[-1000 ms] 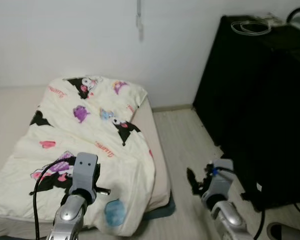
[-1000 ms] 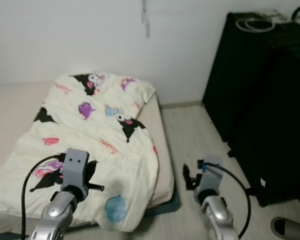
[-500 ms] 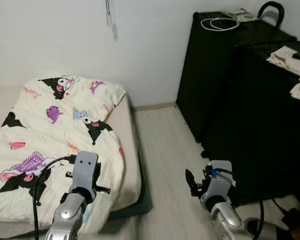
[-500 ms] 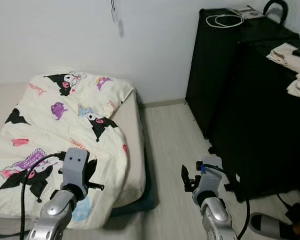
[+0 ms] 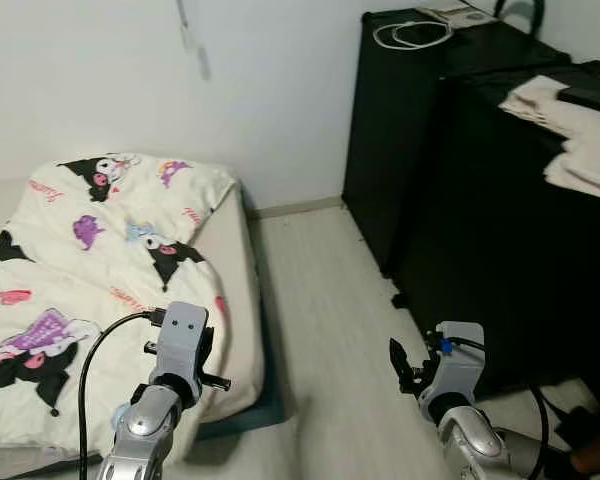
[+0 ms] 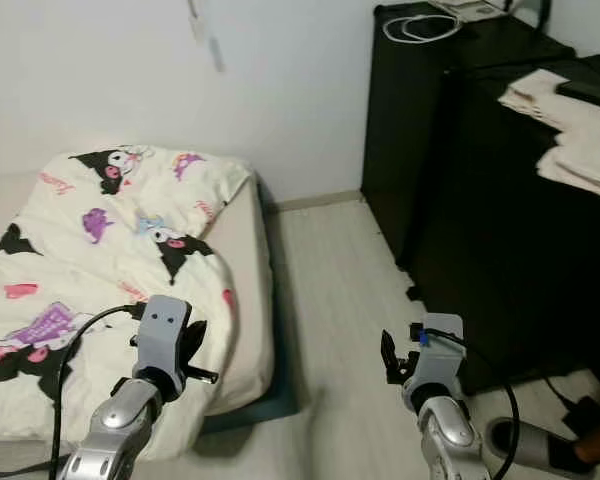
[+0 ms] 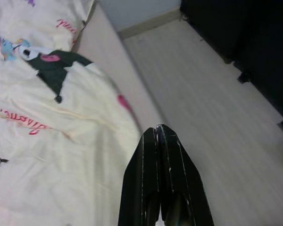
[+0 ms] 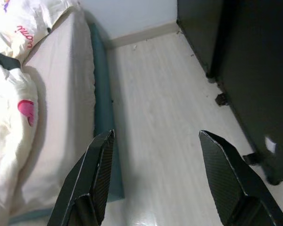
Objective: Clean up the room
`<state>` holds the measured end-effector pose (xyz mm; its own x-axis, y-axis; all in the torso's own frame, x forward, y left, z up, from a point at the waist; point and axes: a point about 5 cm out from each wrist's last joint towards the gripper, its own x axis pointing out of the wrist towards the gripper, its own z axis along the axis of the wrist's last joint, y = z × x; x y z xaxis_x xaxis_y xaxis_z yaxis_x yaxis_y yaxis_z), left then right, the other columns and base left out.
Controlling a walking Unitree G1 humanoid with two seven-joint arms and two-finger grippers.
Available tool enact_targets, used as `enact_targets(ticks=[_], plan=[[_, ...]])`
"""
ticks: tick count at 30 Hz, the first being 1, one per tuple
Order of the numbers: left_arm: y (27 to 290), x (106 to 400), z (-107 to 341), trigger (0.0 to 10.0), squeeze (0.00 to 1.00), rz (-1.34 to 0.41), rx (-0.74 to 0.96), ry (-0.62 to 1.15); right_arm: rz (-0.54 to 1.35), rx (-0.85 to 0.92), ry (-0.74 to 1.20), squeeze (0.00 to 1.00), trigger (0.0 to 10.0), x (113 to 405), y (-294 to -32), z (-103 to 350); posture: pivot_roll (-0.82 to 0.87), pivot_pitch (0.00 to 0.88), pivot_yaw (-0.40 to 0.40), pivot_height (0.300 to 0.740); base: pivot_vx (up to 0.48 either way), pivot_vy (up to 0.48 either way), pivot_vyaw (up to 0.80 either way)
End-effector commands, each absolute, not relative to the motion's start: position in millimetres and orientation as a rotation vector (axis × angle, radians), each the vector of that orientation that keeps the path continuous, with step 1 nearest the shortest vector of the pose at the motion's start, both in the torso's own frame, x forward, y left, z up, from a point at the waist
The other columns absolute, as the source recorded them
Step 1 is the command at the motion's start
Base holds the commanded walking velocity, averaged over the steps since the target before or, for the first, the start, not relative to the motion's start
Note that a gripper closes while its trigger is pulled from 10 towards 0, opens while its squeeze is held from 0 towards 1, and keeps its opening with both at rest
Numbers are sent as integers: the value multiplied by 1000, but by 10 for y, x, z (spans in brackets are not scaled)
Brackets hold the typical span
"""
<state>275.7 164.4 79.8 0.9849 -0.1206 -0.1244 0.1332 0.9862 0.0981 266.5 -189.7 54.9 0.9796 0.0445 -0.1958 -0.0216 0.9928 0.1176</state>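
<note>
hovering over the blanket [image 5: 90, 250] edge, left pincer [image 7: 159, 134] fingers pressed together; right pincer [image 8: 153, 141] spread apart above bare floor [image 5: 330, 330] beside black cabinet [image 5: 480, 190].

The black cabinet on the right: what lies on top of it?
On the black cabinet lie a coiled white cable near the wall and folded pale cloths nearer the robot. At the back of its top are papers and a black curved object.
</note>
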Motion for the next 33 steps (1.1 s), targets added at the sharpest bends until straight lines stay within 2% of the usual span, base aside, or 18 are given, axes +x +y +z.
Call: enact_targets(ticks=[1,33], plan=[[1710,2721,729,10000,0,-105,108,152,42,136,216,0,10000,2628,-1847,506,-54,180,20,740,0,0,0],[1681,2738,758,10000,0,-99,116,110,60,118,202,0,10000,2674,-1801,516,-55,157,16,740,0,0,0]])
